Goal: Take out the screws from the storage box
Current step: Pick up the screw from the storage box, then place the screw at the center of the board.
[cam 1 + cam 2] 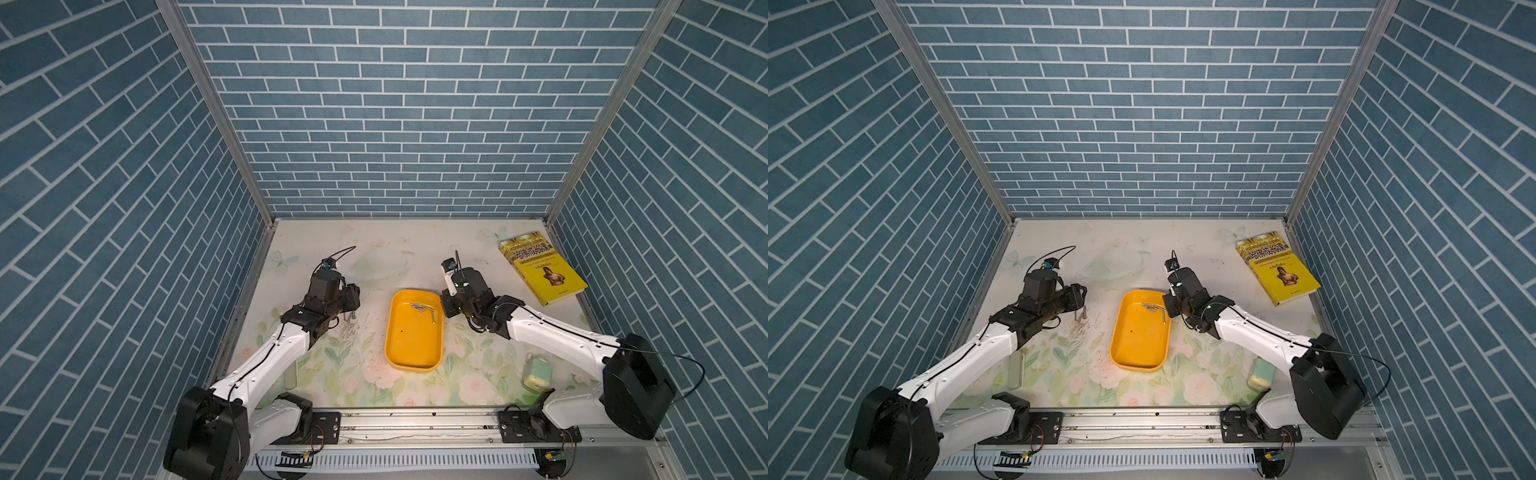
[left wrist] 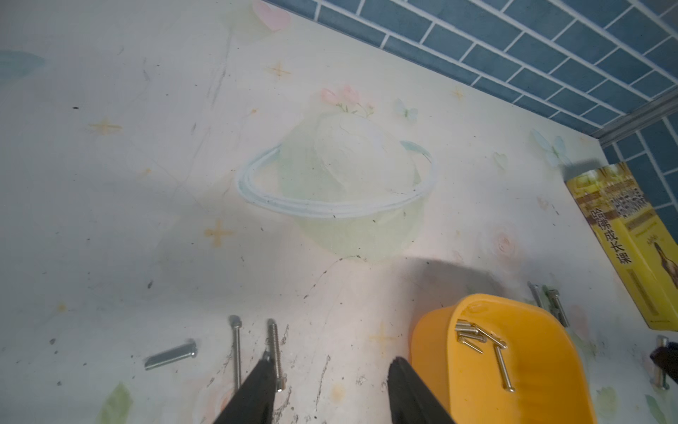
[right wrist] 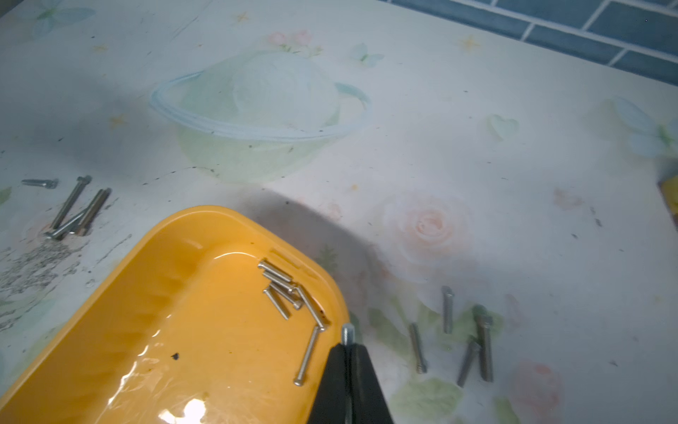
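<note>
Nearest the robot, a pale green gadget stands on the flowered table, off to the right of the storage box and about level with its near end. The storage box, a shallow yellow-orange tray, lies lengthwise in the middle. Its near half is bare but for a dark speck.

Left of the box's far half, the left gripper hangs over the table with its jaws spread apart and nothing between them. A threaded screw lies well below the black fingers. A few more loose screws lie on the table there.

At the box's right rim, toward the far corner, the right gripper is clamped tight on one screw, whose head pokes out past the fingertips.

Inside the box, the screws sit in a small heap at the far end near the right wall, with a longer one lying just nearer. Just right of the box, a handful of screws lies scattered on the table.

Farthest off, beyond the box to the right, a yellow book lies flat.
</note>
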Action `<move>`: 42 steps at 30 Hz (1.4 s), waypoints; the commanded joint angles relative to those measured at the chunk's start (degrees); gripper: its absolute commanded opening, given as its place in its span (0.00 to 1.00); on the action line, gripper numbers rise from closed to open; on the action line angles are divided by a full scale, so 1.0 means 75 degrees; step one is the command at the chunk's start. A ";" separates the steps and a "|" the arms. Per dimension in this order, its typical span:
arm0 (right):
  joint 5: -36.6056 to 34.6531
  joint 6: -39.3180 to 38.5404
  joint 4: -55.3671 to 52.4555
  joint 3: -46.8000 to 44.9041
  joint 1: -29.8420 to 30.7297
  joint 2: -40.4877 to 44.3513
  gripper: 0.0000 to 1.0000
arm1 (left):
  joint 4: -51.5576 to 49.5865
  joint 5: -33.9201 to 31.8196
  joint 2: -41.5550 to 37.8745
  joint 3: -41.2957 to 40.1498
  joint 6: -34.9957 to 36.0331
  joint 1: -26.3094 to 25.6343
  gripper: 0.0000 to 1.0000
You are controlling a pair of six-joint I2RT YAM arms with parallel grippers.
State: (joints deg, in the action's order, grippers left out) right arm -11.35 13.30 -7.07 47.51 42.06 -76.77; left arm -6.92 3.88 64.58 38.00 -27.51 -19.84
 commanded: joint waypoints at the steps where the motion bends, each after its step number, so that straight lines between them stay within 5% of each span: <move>1: -0.0353 0.0300 0.0024 -0.0462 -0.0439 0.0388 0.00 | 0.0563 0.0817 -0.0141 -0.0173 0.0206 -0.0038 0.55; 8: 0.0059 0.0854 0.0227 -0.1201 -0.1067 0.0106 0.00 | 0.1174 0.1869 0.0154 0.0091 0.0309 -0.0788 0.64; 19: 0.0903 0.0502 0.1879 -0.1520 -0.1772 -0.1209 0.00 | 0.0698 0.1946 0.2985 0.2547 -0.0628 -0.2591 0.61; 24: 0.0735 0.0419 0.2019 -0.1380 -0.2061 -0.1472 0.00 | 0.0028 0.1162 0.4078 0.3420 -0.1187 -0.3284 0.55; 31: 0.0937 0.0359 0.2490 -0.1507 -0.2093 -0.1670 0.00 | -0.0688 0.0225 0.4374 0.3515 -0.1657 -0.3519 0.57; 42: 0.1140 0.0346 0.2658 -0.1642 -0.2094 -0.1495 0.02 | -0.0897 0.0348 0.5049 0.3736 -0.1600 -0.3633 0.52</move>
State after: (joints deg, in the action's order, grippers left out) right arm -3.55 16.67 11.53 35.90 26.35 -88.79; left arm -11.79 7.29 101.06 64.99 -39.05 -46.52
